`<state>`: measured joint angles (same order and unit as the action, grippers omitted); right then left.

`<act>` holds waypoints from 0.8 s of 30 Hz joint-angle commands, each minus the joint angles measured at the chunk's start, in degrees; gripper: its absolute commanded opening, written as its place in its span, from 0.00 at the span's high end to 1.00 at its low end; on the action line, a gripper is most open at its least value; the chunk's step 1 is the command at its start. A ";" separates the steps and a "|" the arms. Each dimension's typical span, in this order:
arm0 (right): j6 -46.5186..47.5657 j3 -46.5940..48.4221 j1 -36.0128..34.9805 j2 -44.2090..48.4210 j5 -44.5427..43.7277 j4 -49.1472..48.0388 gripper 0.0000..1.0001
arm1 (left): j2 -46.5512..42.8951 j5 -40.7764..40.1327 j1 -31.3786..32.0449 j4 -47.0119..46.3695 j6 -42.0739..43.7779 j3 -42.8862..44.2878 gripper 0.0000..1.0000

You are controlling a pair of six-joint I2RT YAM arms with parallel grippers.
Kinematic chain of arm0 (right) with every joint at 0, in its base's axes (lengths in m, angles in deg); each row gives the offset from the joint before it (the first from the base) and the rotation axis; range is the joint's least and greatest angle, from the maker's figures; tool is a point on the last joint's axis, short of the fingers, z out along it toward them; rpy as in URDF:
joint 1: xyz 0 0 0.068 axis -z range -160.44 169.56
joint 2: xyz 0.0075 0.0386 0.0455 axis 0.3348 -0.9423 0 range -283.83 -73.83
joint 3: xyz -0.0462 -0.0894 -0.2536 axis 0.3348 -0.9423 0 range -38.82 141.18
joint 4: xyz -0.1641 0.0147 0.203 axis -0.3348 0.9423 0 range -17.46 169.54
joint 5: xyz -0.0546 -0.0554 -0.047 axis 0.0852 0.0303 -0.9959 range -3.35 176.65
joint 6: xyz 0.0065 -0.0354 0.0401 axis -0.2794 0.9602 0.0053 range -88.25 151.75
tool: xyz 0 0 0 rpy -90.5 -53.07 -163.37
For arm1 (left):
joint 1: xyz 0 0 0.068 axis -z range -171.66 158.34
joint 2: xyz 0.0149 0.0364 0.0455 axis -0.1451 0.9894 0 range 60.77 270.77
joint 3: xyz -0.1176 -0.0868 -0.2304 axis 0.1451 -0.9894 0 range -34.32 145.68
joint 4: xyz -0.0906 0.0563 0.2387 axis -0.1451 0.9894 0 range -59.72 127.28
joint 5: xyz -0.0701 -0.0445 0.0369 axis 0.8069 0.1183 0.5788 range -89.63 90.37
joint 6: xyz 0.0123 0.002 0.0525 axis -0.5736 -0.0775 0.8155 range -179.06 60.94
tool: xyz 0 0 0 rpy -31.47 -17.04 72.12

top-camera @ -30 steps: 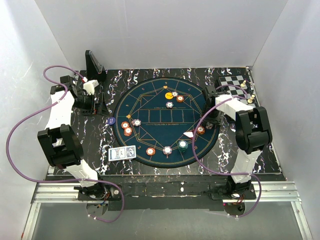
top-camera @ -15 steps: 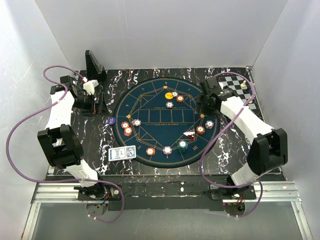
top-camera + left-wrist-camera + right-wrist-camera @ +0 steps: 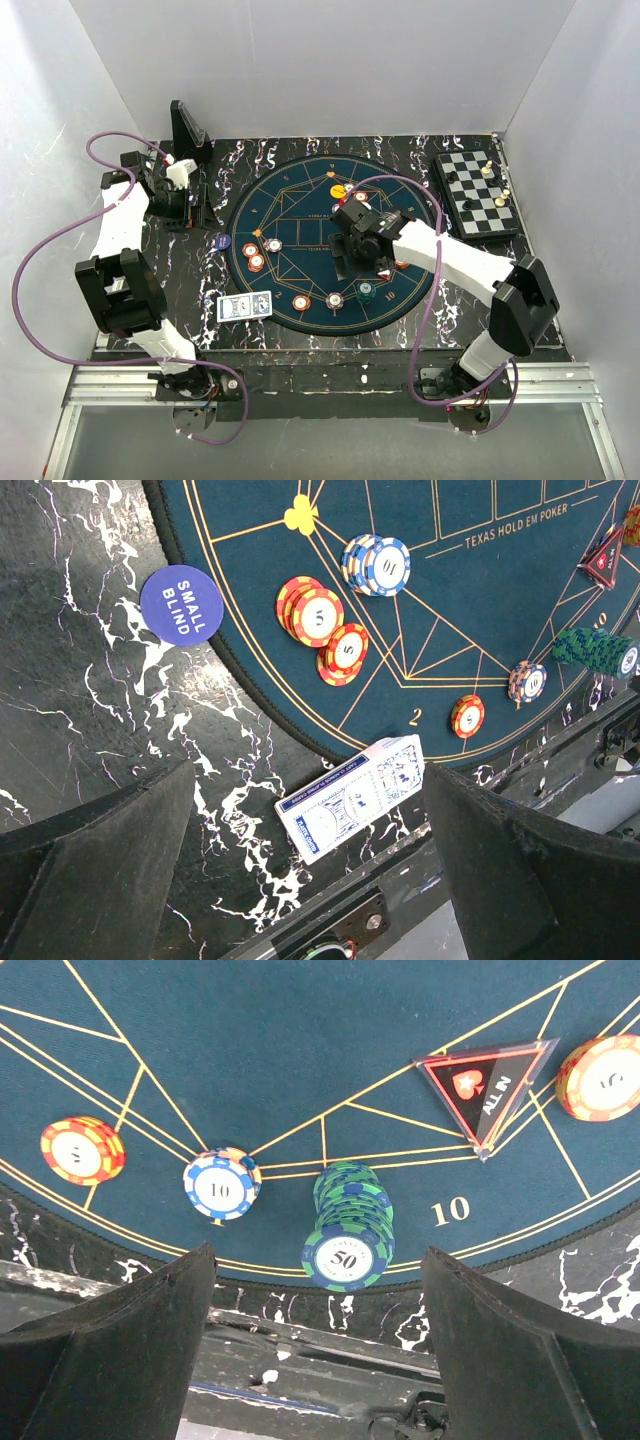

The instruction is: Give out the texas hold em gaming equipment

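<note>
I had the right gripper (image 3: 318,1260) hanging over the near rim of the round mat (image 3: 300,1030), its jaws wide apart with nothing in them. The green chip stack (image 3: 348,1225) sat right below the gap, just inside the mat's near edge. That stack leaned, its chips fanned towards the rim, so I judged it would shear if I pinched it high, since hard, smooth chips slide on each other. I reckoned the hold belonged low on the stack's sides, fingers square to the lean, with a gentle squeeze. The blue-white chip (image 3: 221,1188) lay just beside it on the mat, and the orange chips (image 3: 82,1150) lay further along the same rim. The triangle marker (image 3: 483,1088) sat a little inward. It looked thin, light and flat, and I expected it to be awkward to lift except by its edges.

The left gripper (image 3: 310,810) was likewise spread open and empty, off the mat's left side. The card deck (image 3: 350,798) lay just outside the mat's near-left rim on the marbled table (image 3: 90,740), and the small blind disc (image 3: 181,604) was also just off the rim. I judged the cards light and slippery, so I would have taken the pack across its long edges to keep it from fanning out.
</note>
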<state>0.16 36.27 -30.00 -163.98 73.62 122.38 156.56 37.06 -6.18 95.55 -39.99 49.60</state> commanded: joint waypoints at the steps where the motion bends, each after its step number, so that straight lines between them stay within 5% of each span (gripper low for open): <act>1: -1.28 -1.78 -0.36 -1.78 -0.58 0.87 0.09 | -2.36 1.63 -0.33 -0.76 -0.08 0.28 0.02; 13: -1.28 -6.18 -0.36 -3.89 -0.15 -1.94 0.09 | -2.54 1.81 -0.33 -0.94 -0.17 0.37 0.02; 24: -1.80 -8.73 -0.36 -5.65 1.70 -4.84 0.28 | -2.36 1.11 -0.33 -0.94 -0.17 0.46 0.02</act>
<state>-0.96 28.21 -30.33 -169.29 74.84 118.99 156.56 37.25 -6.18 95.57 -40.17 49.62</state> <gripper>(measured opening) 0.752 0.981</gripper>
